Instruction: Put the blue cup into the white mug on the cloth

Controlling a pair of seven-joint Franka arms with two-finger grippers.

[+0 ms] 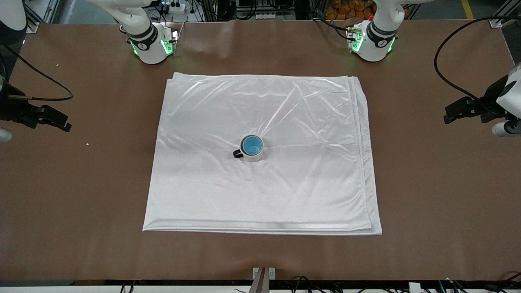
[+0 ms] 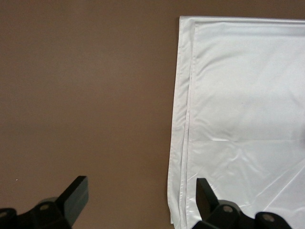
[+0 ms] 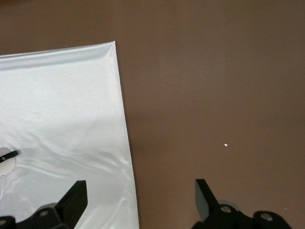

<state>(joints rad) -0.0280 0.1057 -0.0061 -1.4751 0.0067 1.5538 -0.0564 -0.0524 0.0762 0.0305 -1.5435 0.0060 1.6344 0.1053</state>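
Note:
The white mug (image 1: 254, 156) stands upright near the middle of the cloth (image 1: 293, 118), its black handle pointing toward the right arm's end. The blue cup (image 1: 251, 145) sits inside the mug, showing its bright blue inside. My right gripper (image 1: 65, 122) hangs open and empty off the cloth at the right arm's end of the table. My left gripper (image 1: 447, 114) hangs open and empty off the cloth at the left arm's end. In the left wrist view the left gripper (image 2: 141, 191) is over the cloth (image 2: 238, 95) edge. In the right wrist view the right gripper (image 3: 140, 191) is over the cloth (image 3: 62, 95) edge, and a sliver of the mug (image 3: 5, 167) shows.
The brown table (image 1: 81, 203) surrounds the cloth on all sides. A small white crumb (image 1: 87, 143) lies on it near the right gripper, and the crumb (image 3: 225, 144) also shows in the right wrist view. A camera mount (image 1: 263, 276) stands at the table's front edge.

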